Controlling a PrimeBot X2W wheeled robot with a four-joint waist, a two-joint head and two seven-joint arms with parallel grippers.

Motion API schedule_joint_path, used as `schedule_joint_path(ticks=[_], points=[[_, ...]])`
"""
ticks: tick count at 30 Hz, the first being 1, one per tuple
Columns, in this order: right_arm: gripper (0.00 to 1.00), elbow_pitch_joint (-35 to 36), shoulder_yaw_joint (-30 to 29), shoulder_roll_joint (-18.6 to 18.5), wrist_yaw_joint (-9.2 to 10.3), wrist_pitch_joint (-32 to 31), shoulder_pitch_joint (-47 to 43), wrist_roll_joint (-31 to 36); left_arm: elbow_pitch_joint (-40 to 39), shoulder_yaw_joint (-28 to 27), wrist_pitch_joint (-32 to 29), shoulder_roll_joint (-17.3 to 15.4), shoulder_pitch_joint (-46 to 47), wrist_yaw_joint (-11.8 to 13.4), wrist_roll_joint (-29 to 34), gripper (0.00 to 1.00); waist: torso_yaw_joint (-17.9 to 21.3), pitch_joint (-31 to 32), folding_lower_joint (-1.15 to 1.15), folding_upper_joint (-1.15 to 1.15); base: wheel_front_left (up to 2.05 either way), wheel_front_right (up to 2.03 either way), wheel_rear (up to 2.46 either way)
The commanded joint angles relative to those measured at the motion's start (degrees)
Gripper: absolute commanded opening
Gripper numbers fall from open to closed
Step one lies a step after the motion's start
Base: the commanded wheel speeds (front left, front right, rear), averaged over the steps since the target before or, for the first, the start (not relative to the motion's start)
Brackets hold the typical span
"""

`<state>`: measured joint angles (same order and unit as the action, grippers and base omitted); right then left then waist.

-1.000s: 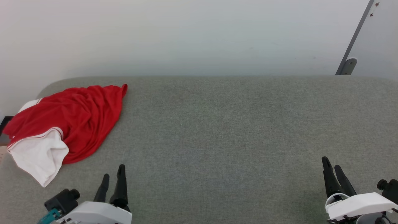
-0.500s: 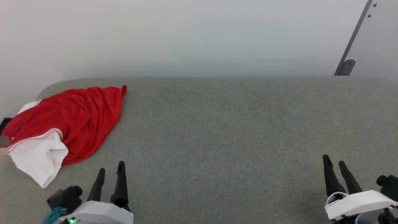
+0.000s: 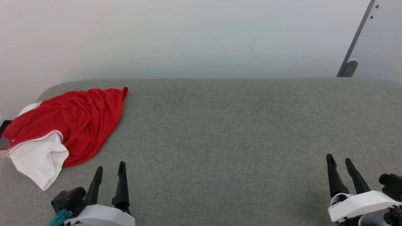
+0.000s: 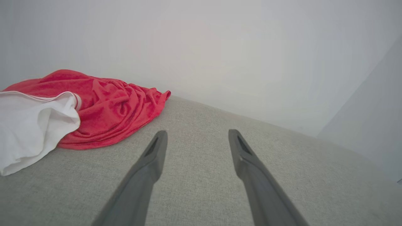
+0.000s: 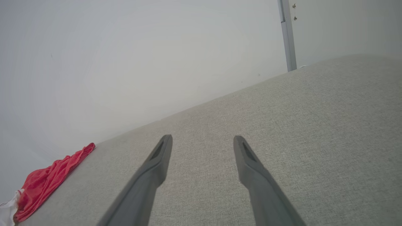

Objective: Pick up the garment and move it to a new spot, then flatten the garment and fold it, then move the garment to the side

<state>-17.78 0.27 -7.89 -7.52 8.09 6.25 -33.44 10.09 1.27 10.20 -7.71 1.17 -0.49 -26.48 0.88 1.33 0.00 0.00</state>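
Note:
The garment (image 3: 75, 122), red with a white sleeve, lies crumpled at the far left of the grey table (image 3: 220, 125). In the left wrist view the garment (image 4: 106, 106) sits up and to the left of my fingers. My left gripper (image 3: 110, 168) stands open at the lower left, just right of and below the garment, with nothing between its fingers (image 4: 150, 160). At the lower right my right gripper (image 3: 339, 160) is open and empty too, far from the cloth. The garment (image 5: 47, 180) appears as a small red edge at the far left of the right wrist view.
A pale wall (image 3: 188, 37) rises behind the table's far edge. A grey metal post with a bracket (image 3: 350, 67) stands at the back right. The table's left edge runs under the garment, with a dark object (image 3: 4, 125) just beyond it.
Both grippers' fingers have stayed wide open. The left gripper has moved slightly up in the head view. The garment has not moved.

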Motion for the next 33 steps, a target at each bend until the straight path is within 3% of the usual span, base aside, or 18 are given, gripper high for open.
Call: schedule_joint_path(ticks=[1,33], points=[[1.0,0.6,0.2,-0.4,0.04,0.5,1.1,1.9,-0.8,-0.2,0.6,-0.3,0.0,-0.1,2.1,1.0,0.0,0.0,0.0,0.0,0.0,0.0,0.0],[1.0,1.9,1.1,-1.2,0.06,3.2,0.8,14.5,-2.8,-0.9,4.2,0.7,-1.3,-0.8,17.4,1.0,0.3,0.6,0.0,0.0,0.0,0.0,0.0]])
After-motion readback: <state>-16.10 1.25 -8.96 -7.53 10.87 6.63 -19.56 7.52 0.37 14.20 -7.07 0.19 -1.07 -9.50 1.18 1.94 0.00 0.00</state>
